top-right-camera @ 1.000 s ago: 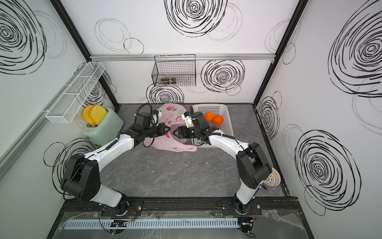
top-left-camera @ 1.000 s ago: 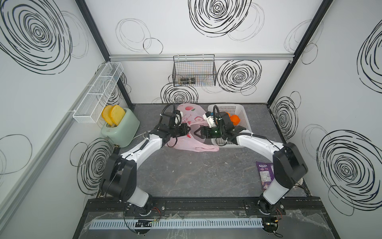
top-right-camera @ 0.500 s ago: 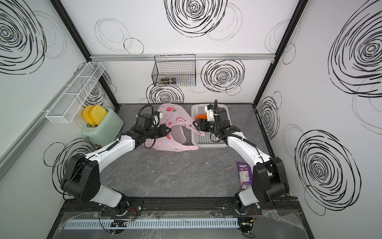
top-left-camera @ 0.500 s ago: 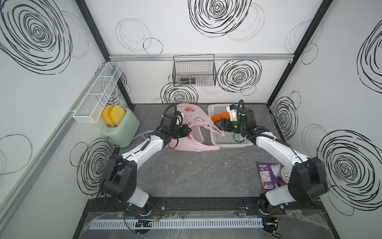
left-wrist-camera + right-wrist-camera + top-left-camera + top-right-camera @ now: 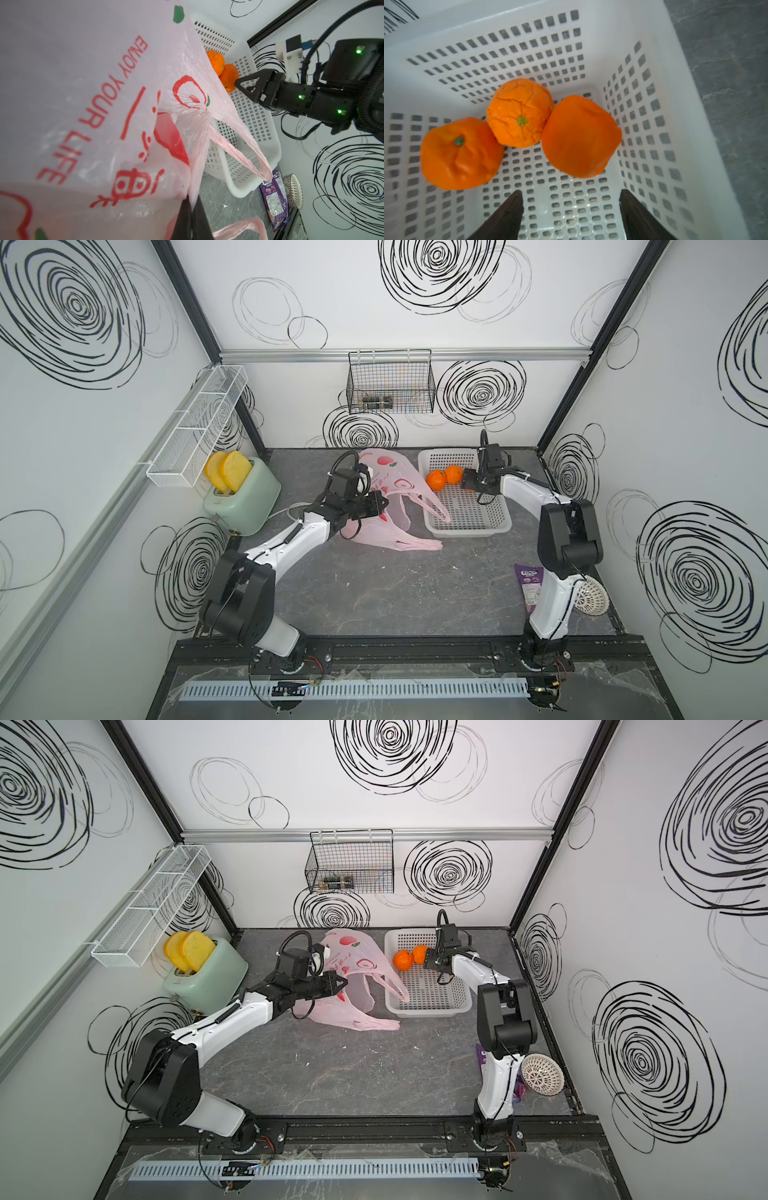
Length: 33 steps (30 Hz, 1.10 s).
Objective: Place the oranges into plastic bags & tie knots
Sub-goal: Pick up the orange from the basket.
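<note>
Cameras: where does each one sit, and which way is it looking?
Top views: high at the front, looking down on the table; both arms, left hand and right hand show.
Left wrist: on the left arm, facing the pink bag its shut hand pinches; right hand shows too.
Right wrist: on the right arm, looking down into the basket at three oranges; its open fingers show.
Shared: both wrist views show oranges in the basket.

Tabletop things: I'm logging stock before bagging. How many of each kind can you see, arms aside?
oranges: 3
pink bag: 1
white basket: 1
toaster: 1
toast slices: 2
purple packet: 1
patterned bowl: 1
Total: 10
</note>
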Motion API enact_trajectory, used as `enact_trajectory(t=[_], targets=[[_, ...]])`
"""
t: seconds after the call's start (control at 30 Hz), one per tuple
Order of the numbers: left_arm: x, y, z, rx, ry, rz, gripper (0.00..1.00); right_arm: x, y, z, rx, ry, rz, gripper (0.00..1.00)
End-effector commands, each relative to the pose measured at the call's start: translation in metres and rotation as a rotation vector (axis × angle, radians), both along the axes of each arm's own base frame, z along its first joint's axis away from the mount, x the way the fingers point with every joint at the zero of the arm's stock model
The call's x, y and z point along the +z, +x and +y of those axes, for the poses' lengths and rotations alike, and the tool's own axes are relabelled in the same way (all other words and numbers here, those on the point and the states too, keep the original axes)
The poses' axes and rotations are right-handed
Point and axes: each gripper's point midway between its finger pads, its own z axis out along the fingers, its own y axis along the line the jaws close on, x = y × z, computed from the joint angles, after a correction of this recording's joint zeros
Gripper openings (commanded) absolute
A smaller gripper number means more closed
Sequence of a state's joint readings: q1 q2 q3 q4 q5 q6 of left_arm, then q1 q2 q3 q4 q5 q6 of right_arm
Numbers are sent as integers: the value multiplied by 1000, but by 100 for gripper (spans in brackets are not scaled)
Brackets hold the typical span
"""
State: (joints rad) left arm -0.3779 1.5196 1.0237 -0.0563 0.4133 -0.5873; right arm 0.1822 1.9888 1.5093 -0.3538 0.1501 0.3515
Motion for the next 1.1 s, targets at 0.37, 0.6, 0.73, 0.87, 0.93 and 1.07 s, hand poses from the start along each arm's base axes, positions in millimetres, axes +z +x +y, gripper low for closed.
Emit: enact_trajectory(t=[0.37,0.6,0.73,0.87,0.93,1.07], targets=[[24,5,-4,-18,-20,-66,0,-35,19,-10,-3,-34,133,84],[24,6,-4,-17,-19,-65,0,-41,29,-23,-17,-69,146,67],[22,7,-5,-19,-17,-62,0,-29,31,-21,1,-60,123,55],[25,8,-4,-16,-15,-68,0,-1,22,-13,23,-13,84,54],[26,8,-4,-18,-14,-71,0,18,13,-5,47,48,43,51],[27,8,-2,-21,-9,-76,0,51,-20,23,122,192,-18,51]])
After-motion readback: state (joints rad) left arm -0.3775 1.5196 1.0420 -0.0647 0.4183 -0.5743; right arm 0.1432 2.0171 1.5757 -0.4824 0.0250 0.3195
